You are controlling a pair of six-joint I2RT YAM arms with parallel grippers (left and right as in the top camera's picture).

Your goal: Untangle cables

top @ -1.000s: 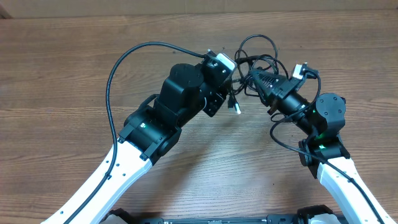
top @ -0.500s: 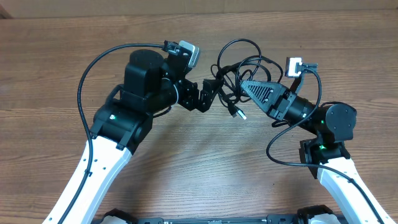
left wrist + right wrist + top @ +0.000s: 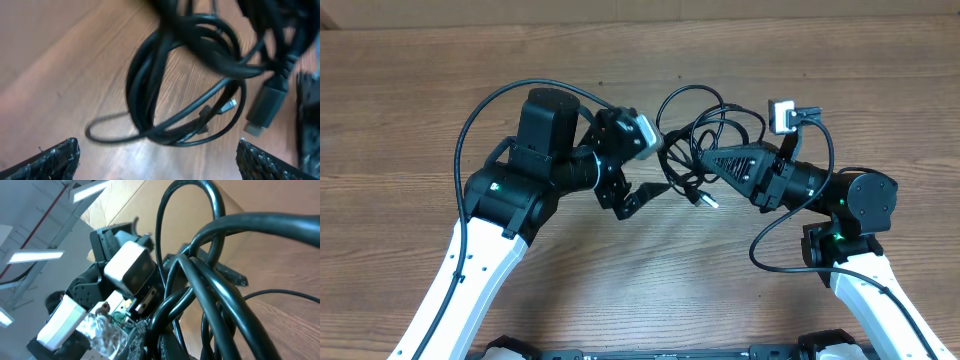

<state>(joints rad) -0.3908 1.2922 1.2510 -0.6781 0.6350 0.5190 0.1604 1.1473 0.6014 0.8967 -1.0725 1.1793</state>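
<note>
While the right gripper (image 3: 712,158) is pinched shut on the cables (image 3: 705,125), the left gripper (image 3: 663,168) stands wide open w/ nothing in it, its fingers (image 3: 642,196) spread just left of the bundle. The cables form a knotted black clump near mid-table (image 3: 420,110), btwn the two grippers. Loops arch toward the far edge, and one silvery plug (image 3: 708,202) sticks out on the near side.

Left wrist cam: both fingertips (image 3: 60,157) sit at the bottom corners, well apart, w/ the coiled loops ahead of them over bare wood. A dark plug (image 3: 262,107) hangs at right, blurred.

Right wrist cam: thick cable loops fill the frame close to the lens and hide most of the fingers. Beyond them is the left arm's white camera housing (image 3: 127,265). Can't tell if the clump touches the wood.
</note>
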